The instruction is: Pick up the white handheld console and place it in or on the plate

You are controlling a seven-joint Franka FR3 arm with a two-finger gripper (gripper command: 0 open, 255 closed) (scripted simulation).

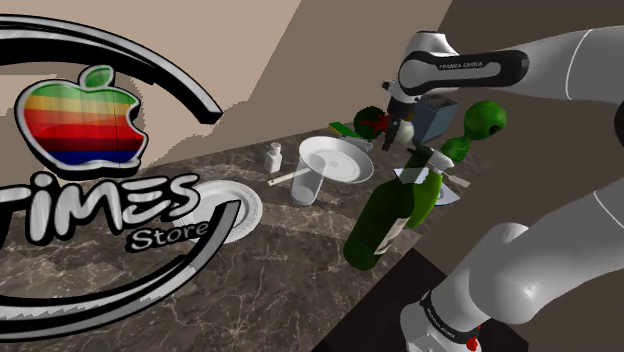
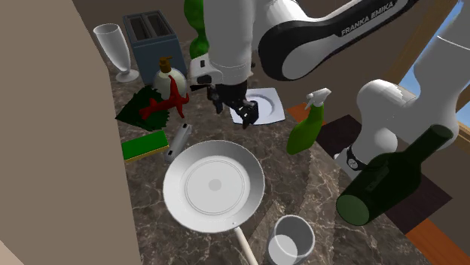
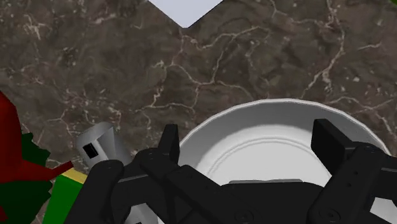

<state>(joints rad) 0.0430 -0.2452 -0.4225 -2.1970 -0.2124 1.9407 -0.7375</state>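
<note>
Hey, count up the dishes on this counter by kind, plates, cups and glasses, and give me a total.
Round plate: 1
Square plate: 1
Cup: 1
Wine glass: 1
Total: 4

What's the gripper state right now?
Gripper: open, holding nothing. The console lies on the counter beside the frying pan.

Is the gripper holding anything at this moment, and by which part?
Nothing is held: the fingers stand apart above the frying pan, and the grey console lies on the counter beside it.
</note>
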